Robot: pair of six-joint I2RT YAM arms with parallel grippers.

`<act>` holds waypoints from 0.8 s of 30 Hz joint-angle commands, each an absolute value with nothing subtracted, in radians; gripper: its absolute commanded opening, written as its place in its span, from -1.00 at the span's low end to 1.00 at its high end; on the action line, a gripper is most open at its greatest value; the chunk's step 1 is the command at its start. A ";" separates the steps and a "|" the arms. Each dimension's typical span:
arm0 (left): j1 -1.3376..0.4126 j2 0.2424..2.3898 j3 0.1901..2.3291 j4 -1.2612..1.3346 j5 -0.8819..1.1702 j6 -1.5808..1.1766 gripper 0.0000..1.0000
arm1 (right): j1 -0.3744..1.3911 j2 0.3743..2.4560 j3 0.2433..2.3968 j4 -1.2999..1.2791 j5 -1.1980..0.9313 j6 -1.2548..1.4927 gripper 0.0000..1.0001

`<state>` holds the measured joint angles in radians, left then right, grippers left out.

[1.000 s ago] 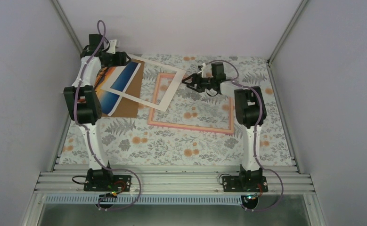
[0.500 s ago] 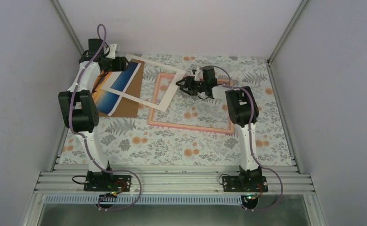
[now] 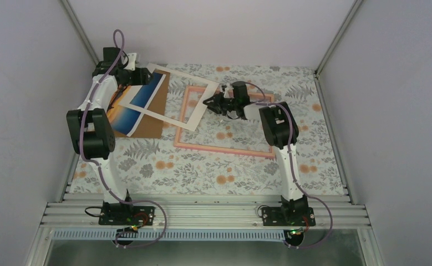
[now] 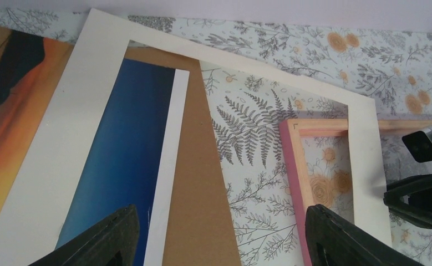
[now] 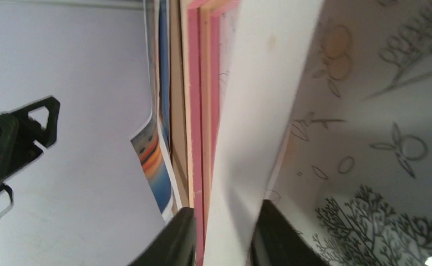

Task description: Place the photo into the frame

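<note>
the photo [image 3: 123, 117] lies face up on the cardboard [image 4: 194, 183] at far left, partly under the mat [image 4: 69, 122], outside the frame [image 4: 292, 166], whose opening shows only floral cloth [image 3: 163, 166]. the right gripper [image 5: 224, 208] has slid left to straddle the mat's edge, whether pinching i cannot tell, so the mat likely gets cleared first; the left gripper [image 4: 219, 224] hovers over the photo, fingers wide apart

The photo [image 3: 147, 92] is reading as thin paper, perhaps faintly glossy, though the view is too coarse to be sure. The mat border [image 3: 158, 116] is looking like matt white card, and the sheet [image 3: 153, 128] beneath like plain brown cardboard. The frame [image 3: 224, 148] is showing pink paint over pale wood. The desk [image 3: 202, 172] is wearing a smooth floral print.
</note>
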<state>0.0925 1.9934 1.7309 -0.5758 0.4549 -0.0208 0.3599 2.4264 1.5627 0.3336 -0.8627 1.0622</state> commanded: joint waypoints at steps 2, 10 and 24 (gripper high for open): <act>0.095 1.935 1.722 -0.551 0.454 -0.024 0.50 | 0.366 2.419 1.580 0.393 -0.908 1.063 -0.86; 0.092 1.908 1.724 -0.543 0.440 -0.002 0.49 | 0.316 2.336 1.657 0.219 -1.122 0.794 -0.93; 0.048 1.875 1.641 -0.500 0.503 0.084 0.57 | 0.088 2.048 1.490 -0.574 -1.192 0.042 -0.93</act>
<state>0.0811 1.8969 1.6634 -0.5243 0.4564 0.0166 0.1585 2.1563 1.5555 -0.3542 -1.1648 0.2993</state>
